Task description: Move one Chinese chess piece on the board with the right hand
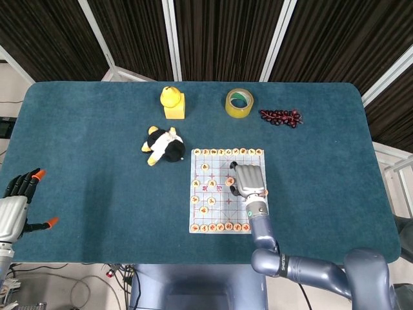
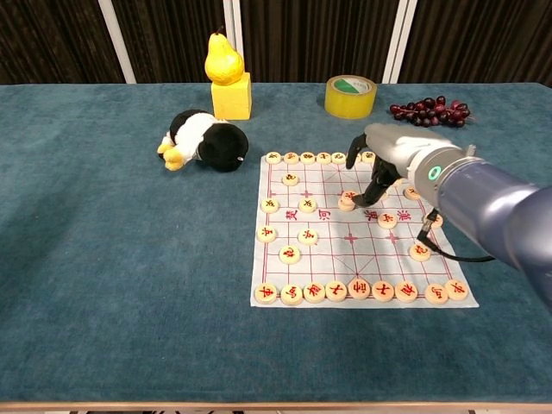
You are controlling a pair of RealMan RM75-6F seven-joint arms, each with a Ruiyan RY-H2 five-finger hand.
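A lab test bay, this: black pleated curtains (image 1: 226,35) hang on white frame bars (image 1: 171,39) at twelve o'clock, a teal felt bench (image 1: 84,148) fills the middle, loose cables (image 1: 77,278) trail at seven o'clock.
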